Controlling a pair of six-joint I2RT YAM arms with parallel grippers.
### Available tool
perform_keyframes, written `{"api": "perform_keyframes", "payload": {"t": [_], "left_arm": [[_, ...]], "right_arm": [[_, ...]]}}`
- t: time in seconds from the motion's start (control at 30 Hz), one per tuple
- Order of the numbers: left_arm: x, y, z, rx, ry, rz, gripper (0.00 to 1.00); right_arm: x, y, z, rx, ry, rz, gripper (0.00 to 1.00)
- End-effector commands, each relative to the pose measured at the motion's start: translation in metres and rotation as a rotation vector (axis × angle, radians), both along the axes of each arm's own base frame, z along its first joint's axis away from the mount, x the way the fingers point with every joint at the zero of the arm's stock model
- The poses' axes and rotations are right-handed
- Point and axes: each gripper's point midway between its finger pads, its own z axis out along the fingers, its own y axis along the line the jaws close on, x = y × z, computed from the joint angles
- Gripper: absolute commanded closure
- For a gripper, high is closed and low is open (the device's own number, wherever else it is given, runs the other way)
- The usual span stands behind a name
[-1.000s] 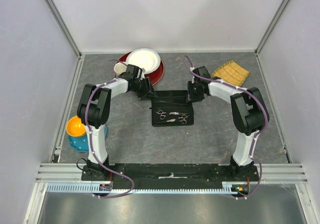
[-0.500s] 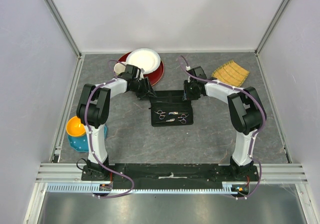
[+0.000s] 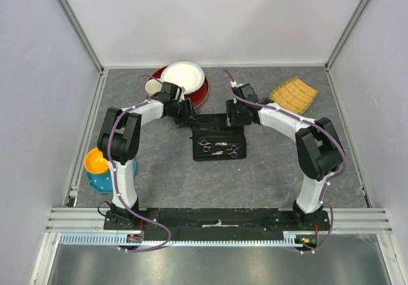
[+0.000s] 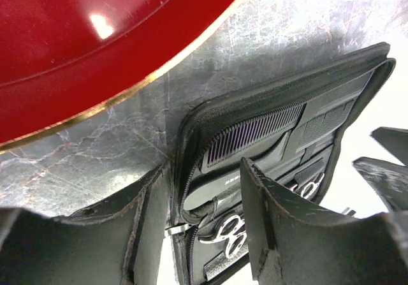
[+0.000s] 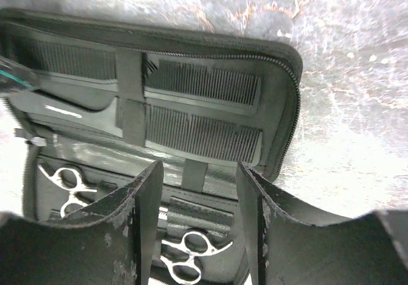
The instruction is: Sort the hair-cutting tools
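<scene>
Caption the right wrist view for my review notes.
Open right gripper over an unzipped black case: two combs strapped in the far half, silver scissors nearer.

Overhead I couldn't resolve the combs (image 5: 201, 84), the right gripper (image 5: 197, 170) hid part of the case, and the red plate (image 4: 76, 43) ran off-frame.

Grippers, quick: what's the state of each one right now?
Left gripper: open, holding nothing; its fingers straddle the edge of the black case.
Right gripper: open, empty, above the opened case.
</scene>
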Motion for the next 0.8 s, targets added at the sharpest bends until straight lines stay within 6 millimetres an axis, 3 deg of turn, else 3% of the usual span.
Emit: {"api": "perform_keyframes", "payload": {"t": [0.0,0.1,0.2,0.33,0.4,0.53,0.77], "left_arm": [[-0.012,0.014,-0.002,0.113,-0.021,-0.019,0.45],[-0.009,0.019,0.007,0.136,-0.052,-0.006,0.44],[-0.009,0.023,0.013,0.150,-0.076,-0.002,0.44],[-0.011,0.024,0.011,0.157,-0.072,-0.003,0.46],[-0.013,0.024,0.009,0.156,-0.065,-0.004,0.52],[-0.016,0.022,0.003,0.145,-0.045,-0.006,0.65],[-0.018,0.014,-0.002,0.112,-0.028,-0.028,0.70]], "right_arm": [[0.020,-0.002,0.055,0.019,-0.135,-0.053,0.43],[0.023,-0.003,0.058,0.006,-0.149,-0.038,0.44],[0.020,0.011,0.054,0.043,-0.123,0.040,0.50],[0.014,0.026,0.035,0.086,-0.056,0.104,0.60],[0.010,0.030,0.027,0.102,-0.027,0.116,0.64],[0.006,0.029,0.008,0.095,0.013,0.096,0.66],[0.003,0.016,-0.015,0.047,0.054,0.025,0.71]]}}
